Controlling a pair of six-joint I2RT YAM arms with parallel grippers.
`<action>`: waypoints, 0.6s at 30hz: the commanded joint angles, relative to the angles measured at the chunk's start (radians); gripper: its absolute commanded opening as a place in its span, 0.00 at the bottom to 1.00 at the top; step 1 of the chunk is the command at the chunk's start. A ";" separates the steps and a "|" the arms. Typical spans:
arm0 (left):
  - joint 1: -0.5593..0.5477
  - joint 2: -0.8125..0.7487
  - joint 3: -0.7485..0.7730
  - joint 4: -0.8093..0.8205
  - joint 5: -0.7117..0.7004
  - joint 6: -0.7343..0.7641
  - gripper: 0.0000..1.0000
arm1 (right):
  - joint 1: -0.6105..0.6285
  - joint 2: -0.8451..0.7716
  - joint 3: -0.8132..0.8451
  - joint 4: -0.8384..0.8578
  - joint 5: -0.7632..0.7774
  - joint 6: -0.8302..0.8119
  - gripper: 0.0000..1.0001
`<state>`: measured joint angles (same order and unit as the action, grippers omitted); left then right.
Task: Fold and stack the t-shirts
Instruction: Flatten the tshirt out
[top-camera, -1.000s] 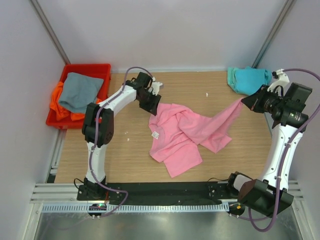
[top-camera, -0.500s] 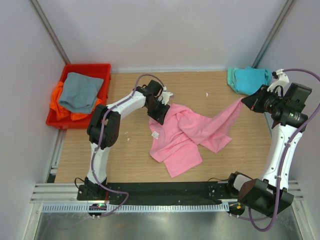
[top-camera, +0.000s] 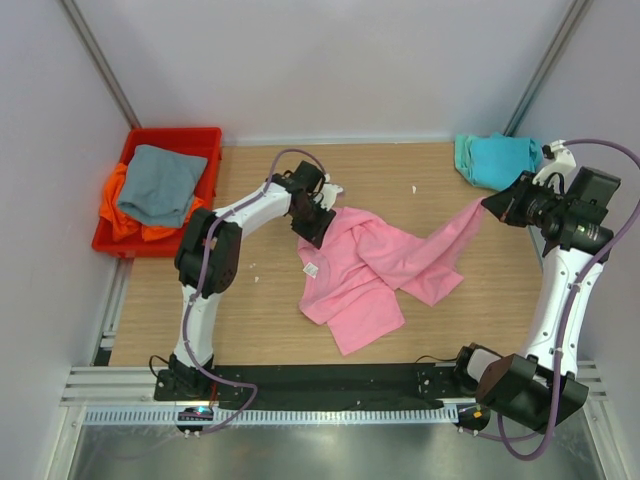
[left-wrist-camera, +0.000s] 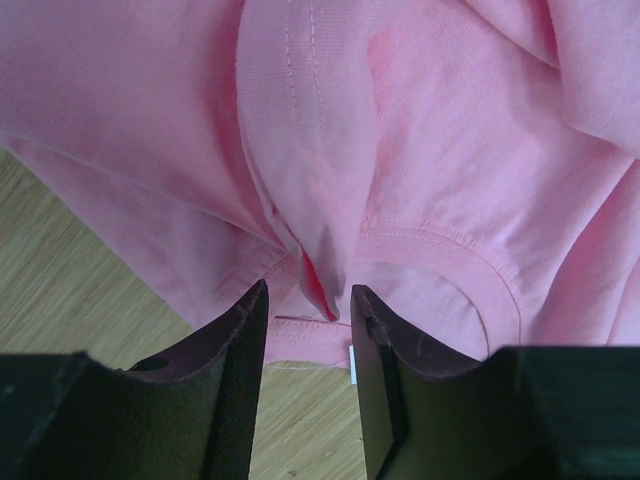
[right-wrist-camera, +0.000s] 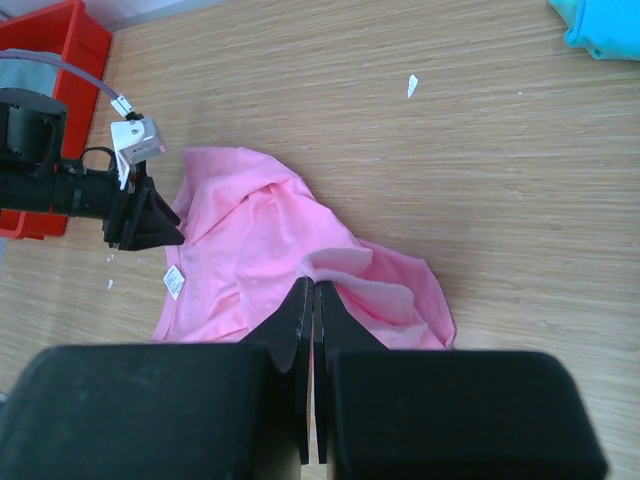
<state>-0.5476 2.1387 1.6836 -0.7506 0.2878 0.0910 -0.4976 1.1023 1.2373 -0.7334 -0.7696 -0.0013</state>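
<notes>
Four t-shirts are in view, and only one is being worked. The pink t-shirt (top-camera: 375, 265) lies crumpled and unfolded near the middle of the table (top-camera: 250, 320), with its collar (left-wrist-camera: 440, 240) on the left-hand side and one corner drawn up off the wood toward the right. The teal t-shirt (top-camera: 497, 158) sits bunched at the far right corner. The grey t-shirt (top-camera: 158, 182) lies over the orange t-shirt (top-camera: 118, 205) in the red bin (top-camera: 175, 135), beside the table's far left corner. Two risks seem likely. The raised ridge of pink cloth by the collar looks several layers thick, so a pinch there could catch more than one layer and lift the shirt as a bundle rather than spread it. The corner stretched toward the right could also drag that ridge out of reach, or slip from its small hold, if either arm pulls before both grips are firm. The left gripper (left-wrist-camera: 308, 300) is down at the shirt's far left edge. Its jaws stand partly apart, astride the ridge, with a gap visible on each side, so it has hold of nothing yet. The right gripper (right-wrist-camera: 312, 290) is raised above the table's right side. Its jaws are pressed together on the lifted corner of the pink t-shirt.
</notes>
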 joint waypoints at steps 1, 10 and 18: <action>0.002 0.004 -0.001 0.028 -0.012 0.016 0.40 | -0.002 -0.005 0.004 0.042 -0.008 0.000 0.01; 0.002 0.010 -0.007 0.020 0.008 0.013 0.33 | -0.002 -0.007 -0.001 0.043 -0.007 -0.003 0.01; 0.003 -0.003 -0.005 0.016 0.028 0.013 0.08 | -0.002 -0.005 -0.010 0.049 0.000 -0.006 0.01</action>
<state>-0.5476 2.1475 1.6783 -0.7502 0.2920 0.0902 -0.4976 1.1023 1.2232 -0.7265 -0.7692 -0.0013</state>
